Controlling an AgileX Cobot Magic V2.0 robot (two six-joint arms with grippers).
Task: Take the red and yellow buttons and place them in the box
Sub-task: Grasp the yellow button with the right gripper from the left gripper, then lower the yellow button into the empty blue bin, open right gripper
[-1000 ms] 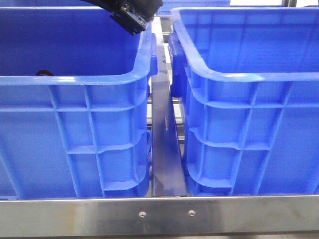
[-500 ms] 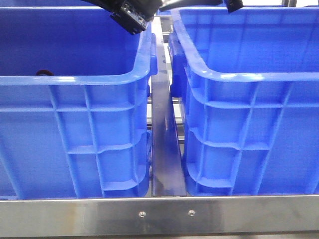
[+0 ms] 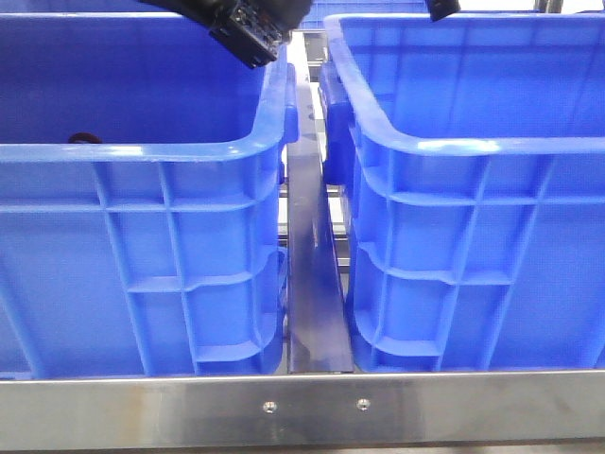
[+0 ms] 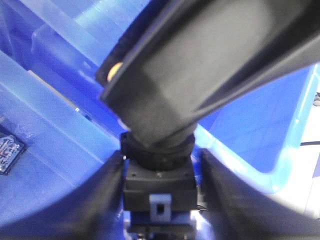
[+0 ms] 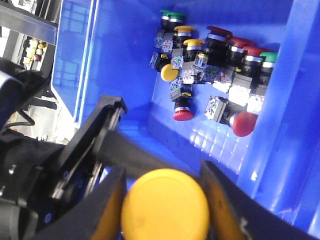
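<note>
Both grippers are carrying the same button, above the crates.
Right gripper [image 5: 165, 200] is clamping a yellow button [image 5: 165, 207], cap facing the wrist camera, over the heap of spare buttons [image 5: 215, 75] in the left crate. Left gripper [image 4: 159, 200] is gripping a black switch body [image 4: 159, 187]; its cap is hidden, but you're holding the same yellow one. The left arm [image 3: 248, 28] is hanging over the left crate [image 3: 142, 151]. Which box is the target you can't tell; the move is turning on that.
</note>
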